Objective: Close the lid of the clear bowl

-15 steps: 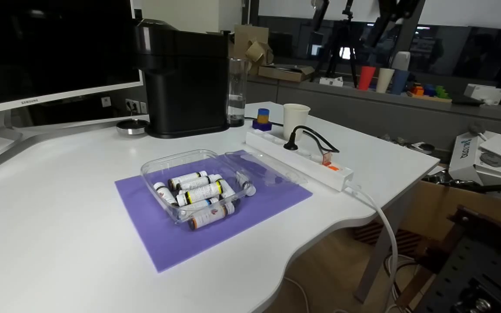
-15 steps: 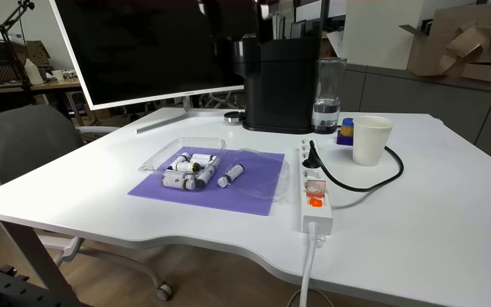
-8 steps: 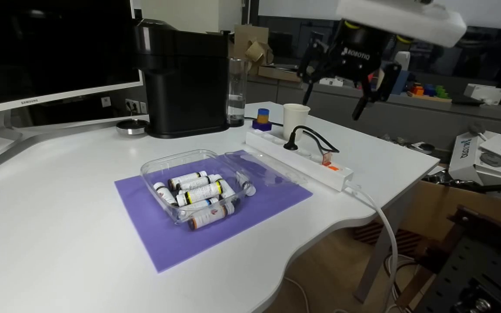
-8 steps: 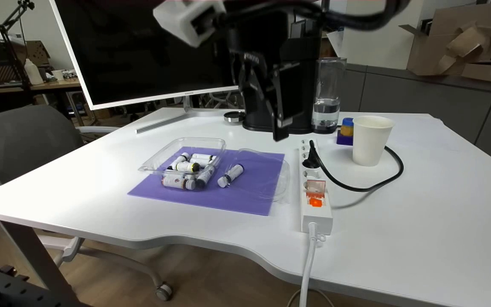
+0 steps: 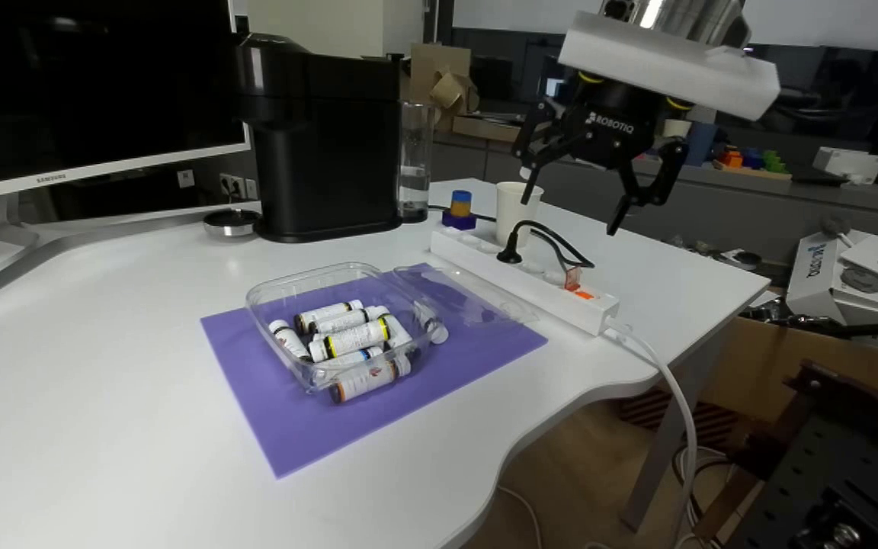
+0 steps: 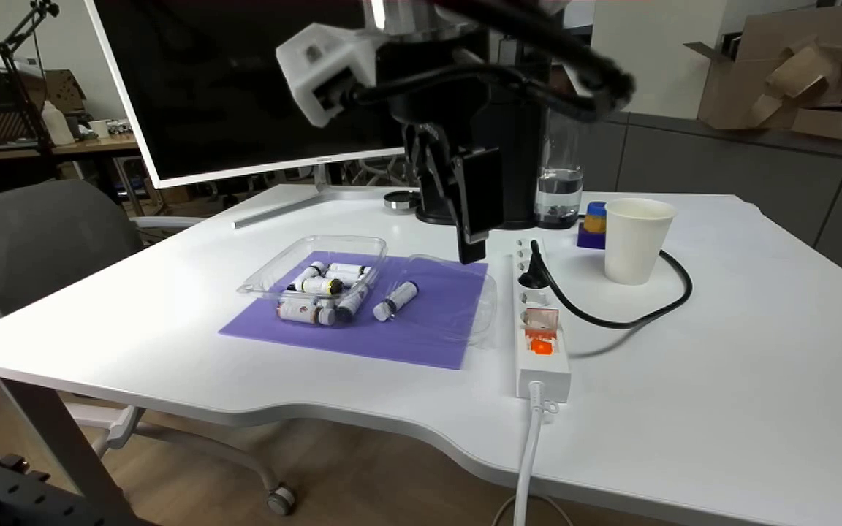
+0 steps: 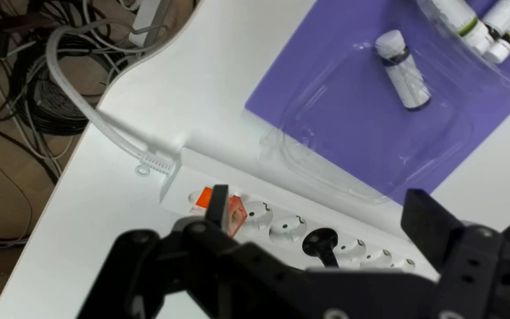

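Observation:
The clear bowl (image 5: 315, 282) sits on a purple mat with several small white vials inside; it also shows in an exterior view (image 6: 278, 269) and at the upper right of the wrist view (image 7: 447, 35). The transparent lid (image 5: 477, 296) lies open and flat beside it, over the mat edge, also seen in an exterior view (image 6: 446, 310) and the wrist view (image 7: 352, 119). One vial (image 7: 403, 73) shows within the lid's outline. My gripper (image 5: 570, 215) is open and empty in the air above the power strip, beyond the lid's outer edge; it also shows in the wrist view (image 7: 316, 195).
A white power strip (image 5: 485, 263) with a black plug (image 5: 510, 250) runs along the lid's outer edge. Behind stand a paper cup (image 6: 633, 241), a block stack (image 5: 460, 210), a glass cylinder (image 6: 560, 183), a tall black machine (image 5: 325, 152) and a monitor (image 5: 88, 76).
My gripper has come down from the top of both exterior views toward the power strip and lid, staying open. The bowl, lid and vials have not moved.

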You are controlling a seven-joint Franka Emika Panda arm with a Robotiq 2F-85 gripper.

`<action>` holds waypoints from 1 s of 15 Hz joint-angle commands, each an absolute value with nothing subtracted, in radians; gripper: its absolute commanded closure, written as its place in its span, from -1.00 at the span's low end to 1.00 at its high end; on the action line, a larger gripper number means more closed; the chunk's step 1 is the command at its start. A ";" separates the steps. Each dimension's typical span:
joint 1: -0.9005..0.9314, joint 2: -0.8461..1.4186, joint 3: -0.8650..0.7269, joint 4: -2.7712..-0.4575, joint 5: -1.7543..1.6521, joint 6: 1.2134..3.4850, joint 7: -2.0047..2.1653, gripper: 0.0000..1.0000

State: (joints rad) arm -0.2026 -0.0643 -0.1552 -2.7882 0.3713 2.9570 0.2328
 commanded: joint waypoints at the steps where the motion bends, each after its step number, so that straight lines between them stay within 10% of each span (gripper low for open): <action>1: -0.096 -0.069 -0.156 -2.788 0.657 3.054 0.220 -1.00; 15: 0.046 0.152 -0.174 -2.625 1.508 3.052 -0.201 -1.00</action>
